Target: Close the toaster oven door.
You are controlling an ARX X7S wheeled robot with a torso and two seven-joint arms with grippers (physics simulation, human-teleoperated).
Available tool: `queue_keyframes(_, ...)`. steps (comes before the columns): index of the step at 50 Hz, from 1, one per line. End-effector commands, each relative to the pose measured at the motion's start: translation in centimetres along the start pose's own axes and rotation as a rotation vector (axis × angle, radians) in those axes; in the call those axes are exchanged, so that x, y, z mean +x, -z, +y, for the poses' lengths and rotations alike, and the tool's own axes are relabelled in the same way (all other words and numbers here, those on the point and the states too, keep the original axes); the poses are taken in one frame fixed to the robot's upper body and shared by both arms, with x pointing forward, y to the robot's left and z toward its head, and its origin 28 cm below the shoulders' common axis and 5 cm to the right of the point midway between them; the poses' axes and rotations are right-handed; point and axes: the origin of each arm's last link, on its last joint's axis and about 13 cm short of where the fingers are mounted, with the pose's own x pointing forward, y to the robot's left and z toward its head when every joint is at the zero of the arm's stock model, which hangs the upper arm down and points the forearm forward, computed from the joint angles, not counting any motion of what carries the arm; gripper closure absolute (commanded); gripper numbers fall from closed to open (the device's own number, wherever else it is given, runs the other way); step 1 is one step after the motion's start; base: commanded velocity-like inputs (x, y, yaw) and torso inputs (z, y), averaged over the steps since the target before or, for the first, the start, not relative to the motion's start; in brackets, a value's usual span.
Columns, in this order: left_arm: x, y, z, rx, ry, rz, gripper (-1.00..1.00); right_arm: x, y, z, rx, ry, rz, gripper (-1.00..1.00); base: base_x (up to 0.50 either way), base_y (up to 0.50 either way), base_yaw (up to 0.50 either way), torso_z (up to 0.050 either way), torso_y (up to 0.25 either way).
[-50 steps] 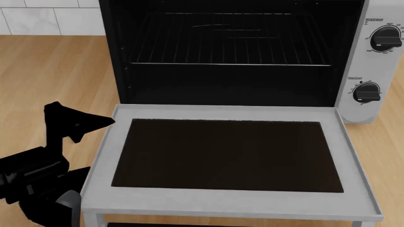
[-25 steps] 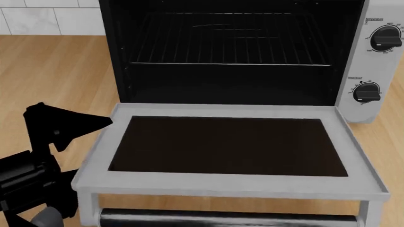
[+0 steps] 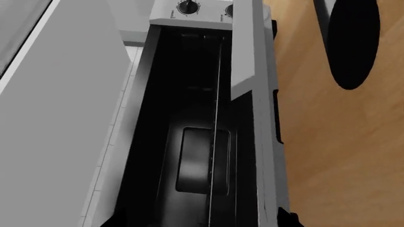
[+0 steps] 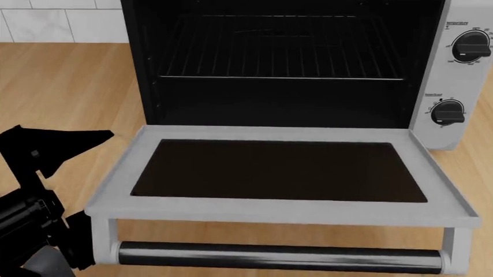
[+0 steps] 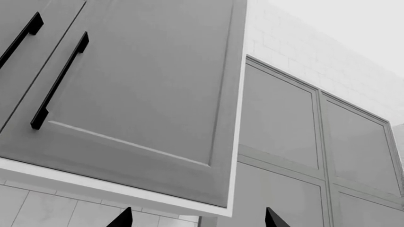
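The toaster oven (image 4: 451, 81) stands open on the wooden counter, with a black inside, a wire rack (image 4: 281, 52) and two black knobs (image 4: 470, 46) on its right panel. The toaster oven door (image 4: 277, 170) hangs out toward me, its front edge lifted a little above level, and its bar handle (image 4: 277, 257) shows under that edge. My left gripper (image 4: 77, 190) is open at the door's left edge, one finger above it and one below. The left wrist view looks along the door (image 3: 265, 142) into the oven. My right gripper (image 5: 197, 218) is open and empty, out of the head view.
A white tiled wall (image 4: 54, 23) runs behind the oven. The wooden counter (image 4: 69, 86) lies to the oven's left. The right wrist view faces grey upper cabinets (image 5: 145, 94) with black bar handles (image 5: 60, 80) and glass-fronted doors (image 5: 284, 123).
The door's front edge has risen from flat and its bar handle has come into view. My left gripper has moved left and down beside the door's left edge.
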Motion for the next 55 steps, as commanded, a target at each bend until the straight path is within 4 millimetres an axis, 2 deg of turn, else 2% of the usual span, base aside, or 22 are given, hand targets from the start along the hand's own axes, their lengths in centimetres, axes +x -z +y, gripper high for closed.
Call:
queue_keyframes(1, 1.6, -2.1, 4.4, -0.107, -0.386, -0.131, -1.0, -0.1, -0.1, -0.3, -0.003, 0.006, -0.003, -1.0, 0.0, 0.0, 0.0, 0.0, 0.01)
queue_keyframes(7, 1.9, -2.0, 4.9, -0.117, -0.411, -0.131, -1.0, 0.0, -0.4, -0.2, -0.001, 0.003, -0.008, -1.0, 0.0, 0.0, -0.01, 0.002, 0.002)
queue_keyframes(16, 2.6, -2.5, 3.9, -0.175, -0.486, -0.113, -1.0, 0.0, -0.5, -0.2, 0.0, 0.004, -0.01, -1.0, 0.0, -0.01, -0.01, 0.0, 0.001)
queue_keyframes(19, 3.5, -1.9, 3.4, -0.163, -0.459, -0.122, -1.0, 0.0, -0.7, -0.3, -0.002, 0.004, -0.014, -1.0, 0.01, -0.01, -0.01, 0.0, 0.0)
queue_keyframes(21, 4.7, -0.5, 2.8, -0.164, -0.447, -0.124, -1.0, 0.0, -0.7, -0.3, -0.004, 0.004, -0.014, -1.0, 0.01, -0.01, -0.02, 0.005, 0.0)
queue_keyframes(24, 5.7, 0.4, 2.1, -0.176, -0.44, -0.127, -1.0, 0.1, -0.7, -0.3, -0.005, 0.003, -0.014, -1.0, 0.01, -0.01, -0.02, 0.0, 0.0)
queue_keyframes(29, 6.9, 0.4, 1.8, -0.204, -0.434, -0.135, -1.0, 0.0, -0.9, -0.5, -0.011, 0.005, -0.014, -1.0, 0.01, -0.01, -0.02, 0.0, 0.0)
queue_keyframes(40, 7.0, -0.7, 1.4, -0.278, -0.496, -0.095, -1.0, -0.2, -0.6, -0.7, -0.011, 0.012, -0.008, -1.0, 0.0, -0.01, -0.01, 0.0, 0.0)
queue_keyframes(47, 6.8, -2.4, -0.3, -0.38, -0.608, 0.027, -1.0, -0.2, -0.6, -0.6, -0.01, 0.012, -0.007, -1.0, 0.0, -0.01, -0.01, 0.001, 0.0)
queue_keyframes(55, 7.4, -4.7, -2.4, -0.447, -0.685, 0.095, -1.0, -0.2, -0.6, -0.7, -0.007, 0.016, -0.011, -1.0, 0.01, -0.01, -0.02, 0.0, 0.001)
